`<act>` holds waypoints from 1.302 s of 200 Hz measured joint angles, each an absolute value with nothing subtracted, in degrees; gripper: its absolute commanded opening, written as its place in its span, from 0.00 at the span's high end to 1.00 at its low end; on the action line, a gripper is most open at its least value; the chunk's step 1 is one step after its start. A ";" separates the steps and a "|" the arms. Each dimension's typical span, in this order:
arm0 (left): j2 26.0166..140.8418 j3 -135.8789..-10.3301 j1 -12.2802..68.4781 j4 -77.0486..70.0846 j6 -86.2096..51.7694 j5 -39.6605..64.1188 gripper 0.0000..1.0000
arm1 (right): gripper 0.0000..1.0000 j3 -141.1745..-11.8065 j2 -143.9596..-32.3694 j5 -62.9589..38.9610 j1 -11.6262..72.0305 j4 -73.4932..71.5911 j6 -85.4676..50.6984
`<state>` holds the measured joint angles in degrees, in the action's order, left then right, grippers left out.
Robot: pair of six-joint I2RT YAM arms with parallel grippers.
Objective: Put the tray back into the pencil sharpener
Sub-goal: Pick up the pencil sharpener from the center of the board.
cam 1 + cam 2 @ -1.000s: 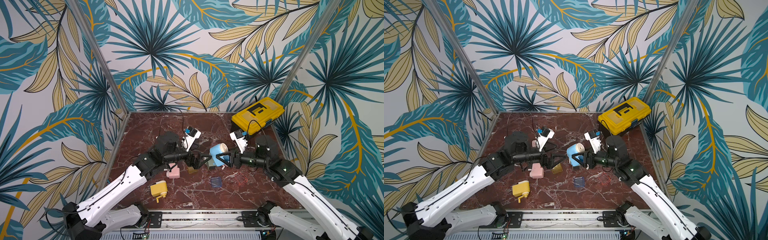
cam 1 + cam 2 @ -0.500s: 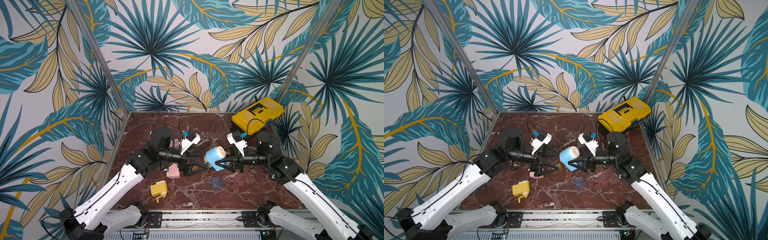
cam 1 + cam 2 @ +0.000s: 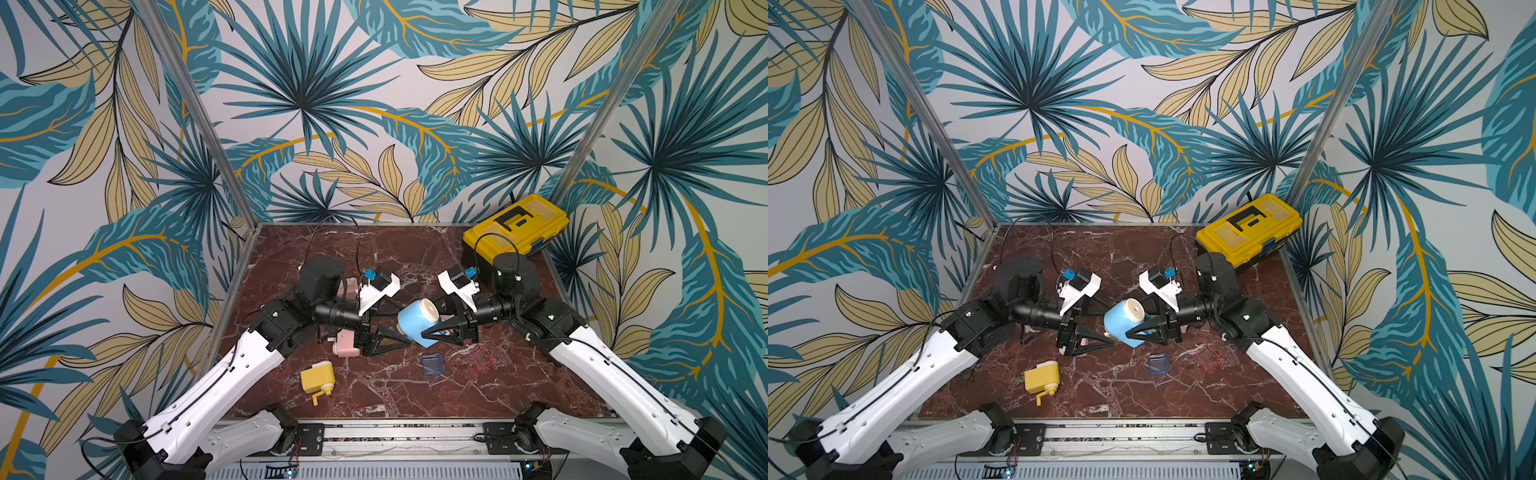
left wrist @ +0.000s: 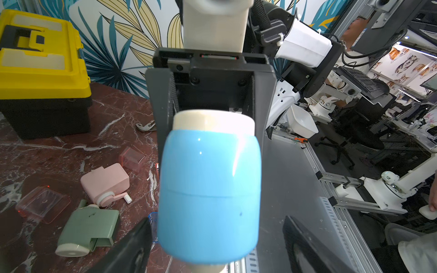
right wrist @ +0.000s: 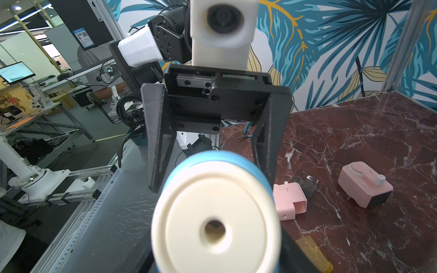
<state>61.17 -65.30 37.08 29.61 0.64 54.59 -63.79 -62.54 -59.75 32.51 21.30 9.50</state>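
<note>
Right gripper clamps the blue pencil sharpener.
Left gripper stands wide around its blue end; blue tray lies just in front of the sharpener; poster lettering too small to read.

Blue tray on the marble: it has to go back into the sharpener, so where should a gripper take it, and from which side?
Probably from straight above, jaws across two opposite side walls of the blue tray. It lies flat on the marble, apart from everything else, and its low, squarish shape offers no handle.
</note>
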 measured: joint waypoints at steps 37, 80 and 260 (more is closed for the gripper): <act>61.25 -65.30 37.08 29.93 1.13 54.87 0.22 | 0.86 -64.01 -64.40 -60.45 33.10 20.73 10.35; 61.30 -65.30 37.01 30.00 1.13 54.98 0.25 | 0.86 -64.03 -65.19 -60.58 33.80 19.51 10.33; 61.78 -65.30 35.86 32.14 3.01 54.19 0.81 | 0.44 -65.49 -68.12 -60.45 34.87 19.59 9.63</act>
